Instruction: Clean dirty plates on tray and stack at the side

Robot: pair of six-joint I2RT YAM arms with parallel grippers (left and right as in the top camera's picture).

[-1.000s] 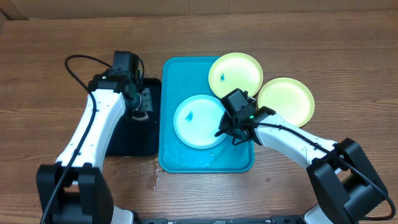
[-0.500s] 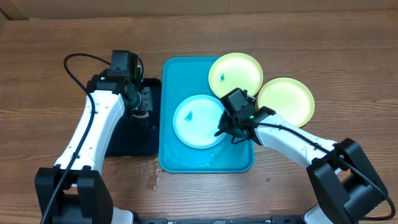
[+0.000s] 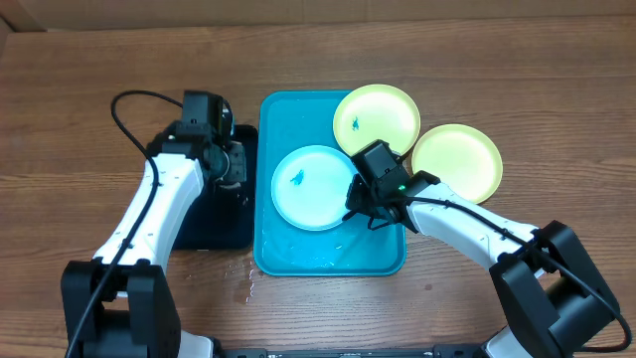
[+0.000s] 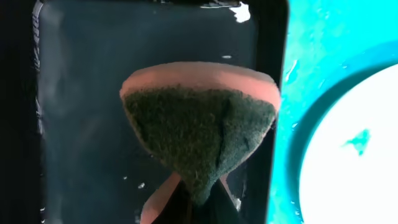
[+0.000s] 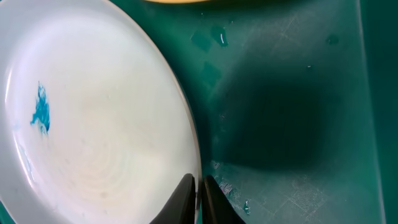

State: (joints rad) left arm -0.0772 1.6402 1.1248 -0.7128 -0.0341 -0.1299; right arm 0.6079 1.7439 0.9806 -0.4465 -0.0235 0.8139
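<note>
You had the right gripper (image 5: 198, 186) pinching the rim of the light-blue plate (image 3: 310, 187), smudged and lying in the tray (image 3: 298, 261), and the left gripper (image 4: 196, 200) clamped on the sponge (image 4: 199, 124) above the black tray (image 3: 214, 224), so I judged that wiping and stacking were not yet done.

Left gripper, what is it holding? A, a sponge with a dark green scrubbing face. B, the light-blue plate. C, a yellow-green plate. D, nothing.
A: the left wrist view shows the left gripper pinching a pink-backed sponge, its dark green face toward the camera, over the black tray.
</note>
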